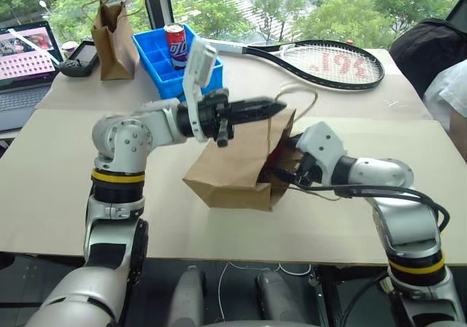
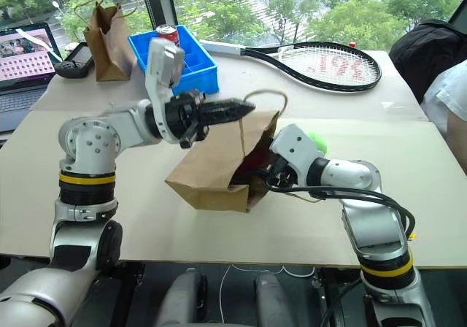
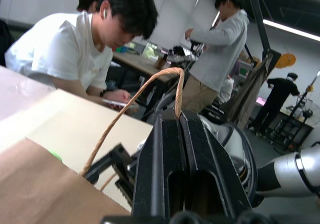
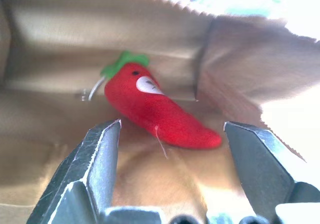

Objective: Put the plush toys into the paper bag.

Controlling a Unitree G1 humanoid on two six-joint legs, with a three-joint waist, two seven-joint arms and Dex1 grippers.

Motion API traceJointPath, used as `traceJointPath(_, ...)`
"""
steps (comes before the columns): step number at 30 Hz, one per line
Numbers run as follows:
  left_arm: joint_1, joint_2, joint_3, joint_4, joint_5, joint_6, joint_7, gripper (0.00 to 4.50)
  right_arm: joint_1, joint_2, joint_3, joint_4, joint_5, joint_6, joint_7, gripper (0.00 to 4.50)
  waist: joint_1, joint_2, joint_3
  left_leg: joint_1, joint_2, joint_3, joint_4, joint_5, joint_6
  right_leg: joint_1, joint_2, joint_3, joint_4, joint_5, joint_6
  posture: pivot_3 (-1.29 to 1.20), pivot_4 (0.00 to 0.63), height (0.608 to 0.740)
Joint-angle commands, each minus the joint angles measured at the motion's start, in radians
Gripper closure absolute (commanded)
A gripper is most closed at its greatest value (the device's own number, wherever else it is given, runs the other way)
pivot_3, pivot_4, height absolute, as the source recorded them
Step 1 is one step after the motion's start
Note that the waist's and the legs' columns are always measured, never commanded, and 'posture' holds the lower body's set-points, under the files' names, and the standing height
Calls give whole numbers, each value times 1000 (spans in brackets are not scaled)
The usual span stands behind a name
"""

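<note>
one chili beyond right hand

My arms are silver-grey metal with rounded joint housings, each studded with small dark screws. Both forearms carry a black band edged with a yellow ring. A white boxy camera housing sits on the left wrist. Thick black cables loop out along the right arm. The left gripper ends in long tapered black fingers; the right gripper has grey, faceted fingers.
</note>
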Motion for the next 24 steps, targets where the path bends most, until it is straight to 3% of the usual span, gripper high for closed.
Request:
traceJointPath(1,-17,1,13,-37,-20,-5,1,4500,17,-50,-116,-77,98,75,14,771,2,0,0,0,0,0,0,0,0,0,0,0,0,0,0,0,150,663)
traceJointPath(8,-18,-4,20,-42,-27,3,14,4500,-56,-217,-299,3,223,196,22,771,5,0,0,-1,-1,0,0,0,0,0,-1,0,-2,0,0,0,150,663)
traceJointPath(14,-26,-3,25,-42,-35,8,22,4500,-147,-143,-260,299,149,87,-162,771,-2,0,0,2,1,1,-1,0,0,1,1,1,-2,0,0,0,150,663)
traceJointPath(21,-40,2,25,-36,-38,7,26,4500,-195,-23,-134,688,80,-146,-234,771,-2,0,0,0,0,2,-1,0,0,0,0,2,-2,0,0,0,150,663)
traceJointPath(24,-42,7,26,-40,-37,7,27,4500,-185,-11,-116,798,61,-213,-246,1475,0,0,0,0,0,2,-1,0,0,-1,0,2,-2,0,0,0,150,663)
